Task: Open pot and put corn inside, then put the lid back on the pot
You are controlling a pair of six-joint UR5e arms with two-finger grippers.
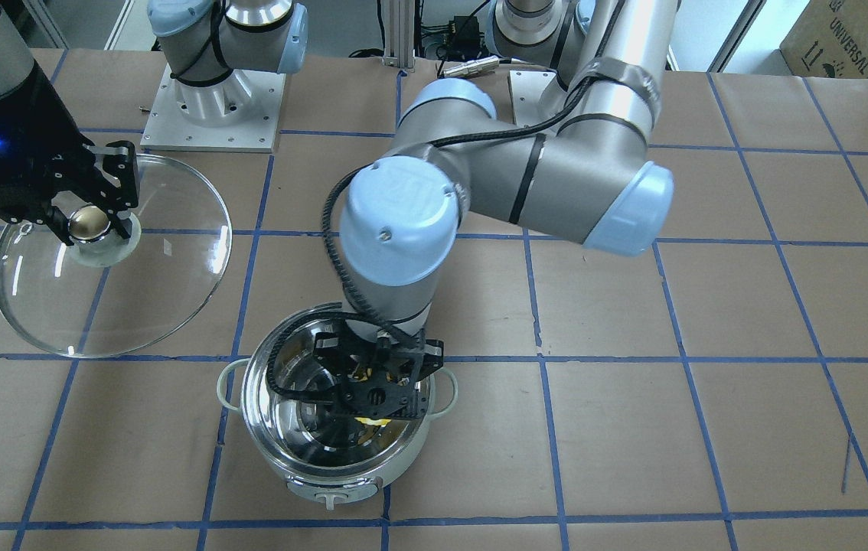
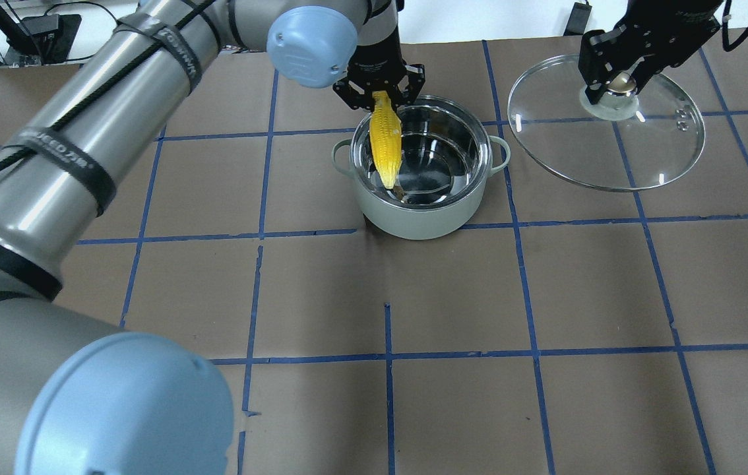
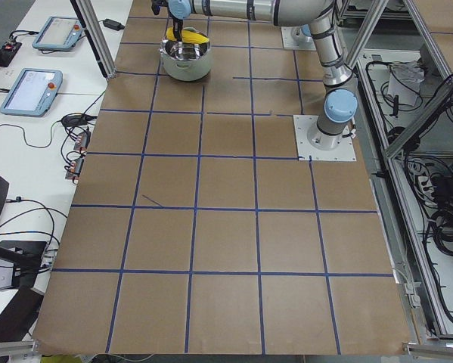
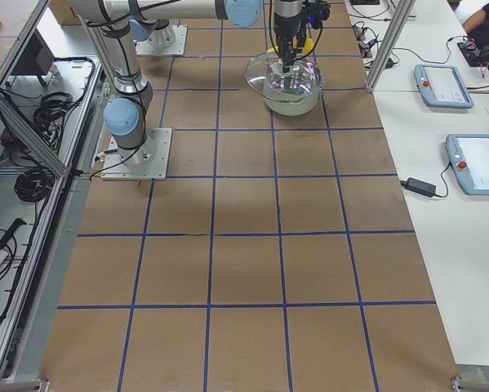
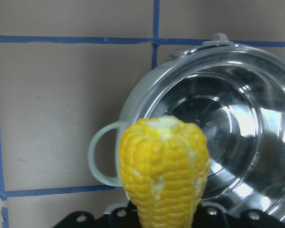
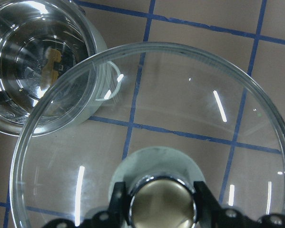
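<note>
The open pale grey pot (image 2: 421, 211) stands on the table; it also shows in the front view (image 1: 403, 463), with its shiny inside in the left wrist view (image 5: 218, 118). My left gripper (image 2: 380, 95) is shut on the yellow corn (image 2: 386, 140), which hangs point-down over the pot's opening; the corn fills the left wrist view (image 5: 163, 171). From the front my left gripper (image 1: 380, 383) hides most of the corn. My right gripper (image 2: 618, 82) is shut on the knob of the glass lid (image 2: 664, 152) and holds it aloft to the pot's right. The lid also shows in the front view (image 1: 166, 275) and the right wrist view (image 6: 180, 123).
The table is brown paper with a blue tape grid (image 2: 387, 356). The two arm bases (image 1: 212, 99) stand at the robot's side of the table. My left arm (image 2: 84, 145) stretches across the table's left half to the pot.
</note>
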